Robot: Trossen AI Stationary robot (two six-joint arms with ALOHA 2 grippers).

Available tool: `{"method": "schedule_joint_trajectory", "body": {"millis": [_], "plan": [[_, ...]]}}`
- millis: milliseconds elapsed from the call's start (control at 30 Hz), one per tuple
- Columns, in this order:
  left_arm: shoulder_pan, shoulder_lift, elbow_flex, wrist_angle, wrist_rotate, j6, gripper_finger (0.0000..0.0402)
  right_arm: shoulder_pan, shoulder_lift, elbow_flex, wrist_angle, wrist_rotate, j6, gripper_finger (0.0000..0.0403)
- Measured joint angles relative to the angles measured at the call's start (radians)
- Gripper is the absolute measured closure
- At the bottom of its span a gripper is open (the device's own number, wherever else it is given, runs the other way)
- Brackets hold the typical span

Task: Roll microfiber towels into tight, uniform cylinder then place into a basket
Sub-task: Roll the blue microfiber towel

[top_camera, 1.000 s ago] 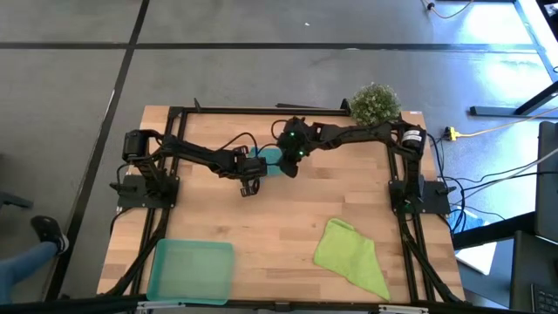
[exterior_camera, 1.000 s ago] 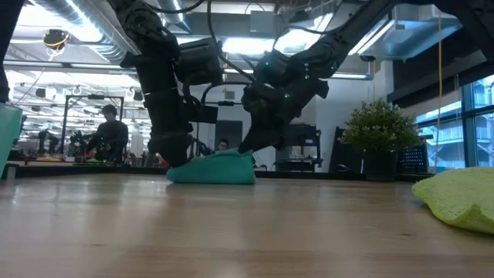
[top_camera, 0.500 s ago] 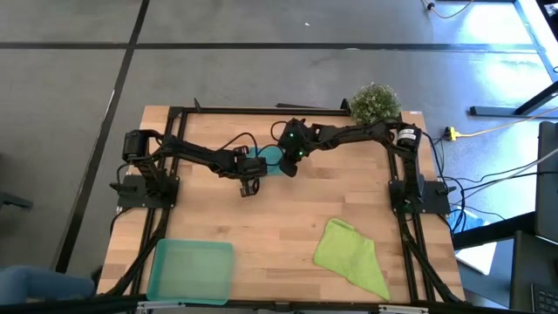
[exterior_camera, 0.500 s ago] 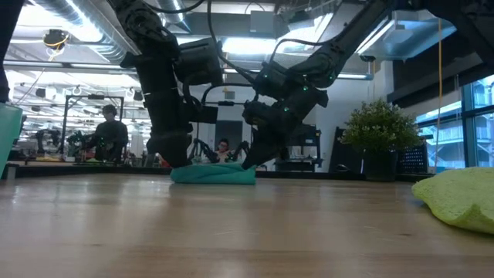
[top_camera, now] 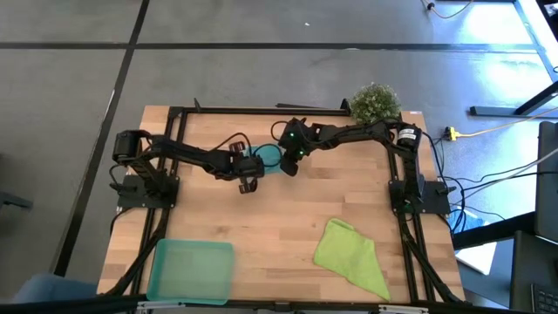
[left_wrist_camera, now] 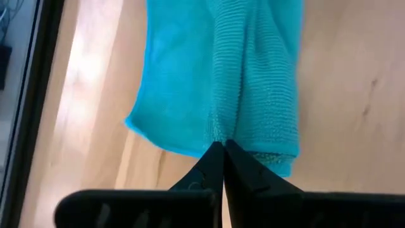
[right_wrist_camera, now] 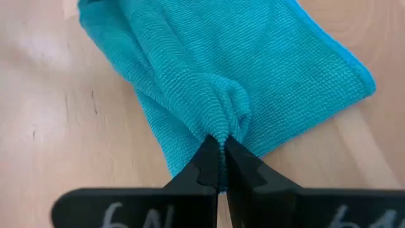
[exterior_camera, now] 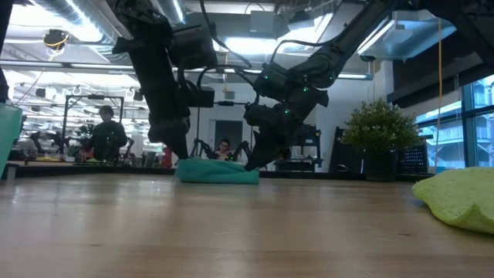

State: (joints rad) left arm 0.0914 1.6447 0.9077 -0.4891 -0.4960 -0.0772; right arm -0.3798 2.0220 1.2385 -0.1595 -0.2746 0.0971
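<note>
Both pinching the teal towel: left claw on one side, right claw opposite.

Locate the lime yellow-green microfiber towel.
In the high view the lime yellow-green microfiber towel lies crumpled on the table's near right, right of the translucent teal basket.

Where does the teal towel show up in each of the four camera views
High view: teal towel, far middle of the table, between both grippers.
Low view: flat heap at centre.
Left wrist view: fills the upper middle.
Right wrist view: fills the upper middle.
Shared landmark: right gripper pinching a fold of it.
</note>
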Motion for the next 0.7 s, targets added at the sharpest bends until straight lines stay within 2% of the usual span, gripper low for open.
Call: {"method": "schedule_joint_trajectory", "body": {"millis": [300,533,700], "plan": [[0.029,0.004,-0.022,0.002,-0.007,-0.071,0.0401,0.000,0.000,0.000,0.000,-0.005,0.000,0.0394],[0.044,0.004,-0.100,0.112,0.016,-0.078,0.0401,0.001,0.001,0.000,0.000,-0.007,0.000,0.0393],[0.046,0.003,-0.133,0.165,0.028,-0.078,0.0401,0.001,0.001,0.000,-0.002,-0.007,-0.001,0.0374]]}}
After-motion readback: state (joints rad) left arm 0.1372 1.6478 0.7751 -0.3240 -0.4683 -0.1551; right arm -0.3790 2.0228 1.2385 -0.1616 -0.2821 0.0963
